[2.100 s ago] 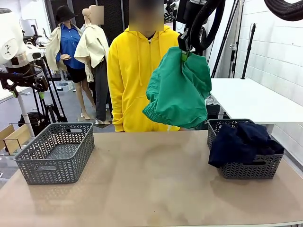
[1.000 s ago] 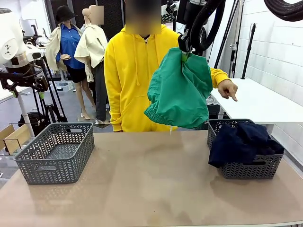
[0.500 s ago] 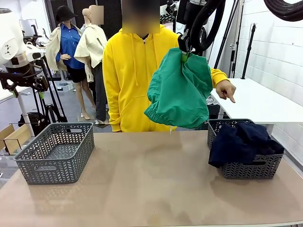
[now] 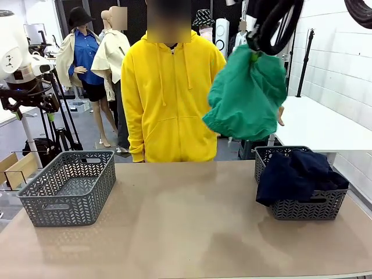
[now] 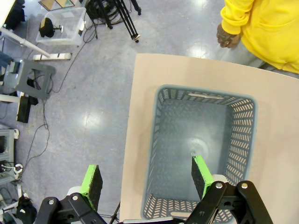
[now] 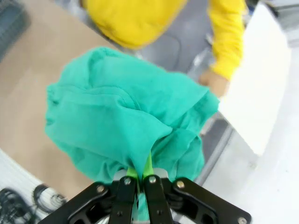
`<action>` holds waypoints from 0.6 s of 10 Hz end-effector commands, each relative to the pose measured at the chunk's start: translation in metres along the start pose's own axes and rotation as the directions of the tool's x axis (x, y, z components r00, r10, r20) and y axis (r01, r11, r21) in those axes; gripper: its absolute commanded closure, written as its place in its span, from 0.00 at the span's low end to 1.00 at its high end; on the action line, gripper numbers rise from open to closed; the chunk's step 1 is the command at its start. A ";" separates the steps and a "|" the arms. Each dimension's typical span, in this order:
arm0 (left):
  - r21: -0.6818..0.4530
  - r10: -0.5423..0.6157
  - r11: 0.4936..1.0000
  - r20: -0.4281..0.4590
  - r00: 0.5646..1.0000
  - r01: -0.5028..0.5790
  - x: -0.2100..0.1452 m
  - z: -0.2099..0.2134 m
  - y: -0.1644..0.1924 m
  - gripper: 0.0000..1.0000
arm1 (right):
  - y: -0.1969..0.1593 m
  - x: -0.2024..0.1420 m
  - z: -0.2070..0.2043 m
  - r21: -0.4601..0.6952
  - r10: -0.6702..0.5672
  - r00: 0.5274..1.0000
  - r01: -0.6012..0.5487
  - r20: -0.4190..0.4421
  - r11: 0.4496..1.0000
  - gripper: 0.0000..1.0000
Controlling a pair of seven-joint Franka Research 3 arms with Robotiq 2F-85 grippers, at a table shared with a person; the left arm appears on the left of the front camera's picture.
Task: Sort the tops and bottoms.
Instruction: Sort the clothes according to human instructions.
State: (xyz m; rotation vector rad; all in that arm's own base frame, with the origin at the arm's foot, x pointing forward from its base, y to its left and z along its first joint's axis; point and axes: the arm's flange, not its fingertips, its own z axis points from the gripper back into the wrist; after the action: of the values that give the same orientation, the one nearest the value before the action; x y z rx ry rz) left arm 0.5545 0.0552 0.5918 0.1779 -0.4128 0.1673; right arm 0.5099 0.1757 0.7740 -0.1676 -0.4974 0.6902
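Green garment carried toward the right of the frame

The right gripper (image 4: 254, 56), clamped on the bright green garment (image 4: 247, 96), shifted from upper centre of the front view to the upper right, so the bundle came to hang above the right grey basket (image 4: 302, 204) of navy clothes instead of covering the yellow hoodie (image 4: 165, 96). The person's pointing hand (image 4: 281, 115), earlier plain at right, slipped behind the cloth.

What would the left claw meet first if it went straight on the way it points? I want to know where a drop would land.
Probably the floor of the empty grey basket: the open left claw points down at its outer rim, so depth is uncertain.
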 end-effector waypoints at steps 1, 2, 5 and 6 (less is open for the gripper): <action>0.013 0.002 1.000 -0.002 1.000 -0.002 0.002 0.001 0.000 0.00 | -0.016 -0.037 -0.016 -0.090 -0.119 0.993 0.116 -0.027 0.989 1.00; 0.013 0.002 1.000 -0.002 1.000 -0.002 0.002 0.001 0.000 0.00 | -0.028 -0.054 -0.024 -0.092 -0.171 0.985 0.168 -0.029 0.981 1.00; 0.013 0.002 1.000 -0.002 1.000 -0.002 0.002 0.001 0.000 0.00 | -0.048 -0.077 -0.020 -0.132 -0.255 0.967 0.253 0.006 0.958 1.00; 0.013 0.002 1.000 -0.002 1.000 -0.002 0.002 0.001 0.000 0.00 | -0.053 -0.082 -0.023 -0.164 -0.273 0.962 0.267 -0.013 0.950 1.00</action>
State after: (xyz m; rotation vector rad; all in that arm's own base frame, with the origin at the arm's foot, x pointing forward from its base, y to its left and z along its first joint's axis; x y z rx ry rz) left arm 0.5545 0.0552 0.5918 0.1779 -0.4127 0.1673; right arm 0.5042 0.0823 0.7468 -0.2139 -0.5055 0.4193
